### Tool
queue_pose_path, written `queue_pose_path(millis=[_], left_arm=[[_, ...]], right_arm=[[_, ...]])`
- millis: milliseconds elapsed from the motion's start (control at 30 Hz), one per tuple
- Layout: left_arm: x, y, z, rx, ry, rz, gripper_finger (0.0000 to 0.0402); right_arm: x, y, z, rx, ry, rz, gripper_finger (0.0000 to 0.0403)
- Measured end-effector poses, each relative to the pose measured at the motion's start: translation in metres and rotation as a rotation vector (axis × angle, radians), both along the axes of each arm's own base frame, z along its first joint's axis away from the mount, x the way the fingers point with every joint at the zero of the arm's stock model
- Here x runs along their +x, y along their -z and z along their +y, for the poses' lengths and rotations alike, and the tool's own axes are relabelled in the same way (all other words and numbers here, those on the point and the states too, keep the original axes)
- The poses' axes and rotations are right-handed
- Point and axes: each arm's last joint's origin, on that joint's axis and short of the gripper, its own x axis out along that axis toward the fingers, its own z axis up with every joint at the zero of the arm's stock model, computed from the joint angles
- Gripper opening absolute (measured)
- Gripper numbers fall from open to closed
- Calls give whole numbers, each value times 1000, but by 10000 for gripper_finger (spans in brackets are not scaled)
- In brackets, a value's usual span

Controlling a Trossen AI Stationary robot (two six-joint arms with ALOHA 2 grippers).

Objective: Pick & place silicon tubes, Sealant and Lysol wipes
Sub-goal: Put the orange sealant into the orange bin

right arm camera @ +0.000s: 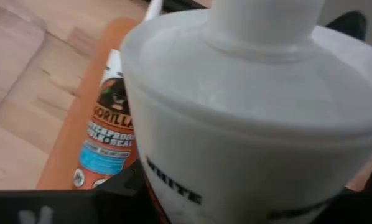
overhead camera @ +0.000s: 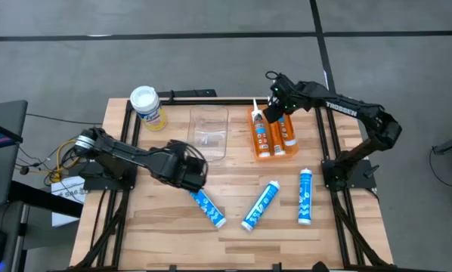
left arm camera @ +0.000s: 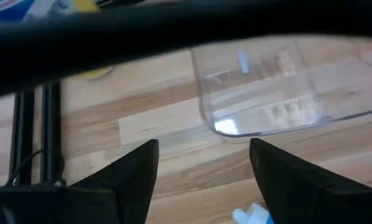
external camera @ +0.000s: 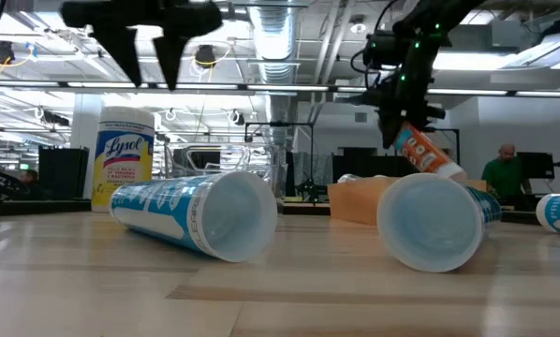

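Nearest the front edge of the counter we see three blue silicone tubes lying flat: one (overhead camera: 208, 207) left of the middle, one (overhead camera: 260, 205) at the middle, and one (overhead camera: 305, 196) toward the right edge. In the low view the open ends of two of them (external camera: 198, 213) (external camera: 434, 221) face us.

Just behind the leftmost tube we find the left gripper (overhead camera: 191, 178), hovering above the wood with its fingers (left arm camera: 133, 168) spread apart and nothing between them. Its wrist view looks past them at bare planks and the clear plastic bin (left arm camera: 260, 87).

That bin (overhead camera: 208, 132) sits at the middle of the counter, toward the back edge. Right of it lies an orange tray (overhead camera: 274, 153) holding two orange sealant tubes (overhead camera: 261, 137) (overhead camera: 288, 133) side by side.

Above the tray's far end we see the right gripper (overhead camera: 273, 112) clamped on a third sealant tube (external camera: 426, 153), lifted clear and tilted in the low view. Its white end (right arm camera: 248, 118) fills the right wrist view, with a tube in the tray (right arm camera: 108, 134) beneath.

Farthest off, at the back left corner, the Lysol wipes (overhead camera: 147, 107) stand upright with their white lid on, well apart from both grippers.
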Motion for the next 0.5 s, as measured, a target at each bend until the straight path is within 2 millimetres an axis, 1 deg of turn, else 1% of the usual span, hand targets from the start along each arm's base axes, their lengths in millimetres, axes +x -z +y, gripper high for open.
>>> queue_pose_path(millis=[133,233,400,500], left_arm=[[-19,0,-4,-5,-27,-65,237],[-29,2,-9,-7,-41,-97,236],[-36,9,-19,-15,-46,-112,236],[-38,13,-23,-21,-53,-128,236]], right_arm=[[4,12,-5,22,31,28,184],[6,17,-8,23,62,43,189],[11,31,-11,45,99,77,183],[14,39,-12,64,121,99,189]])
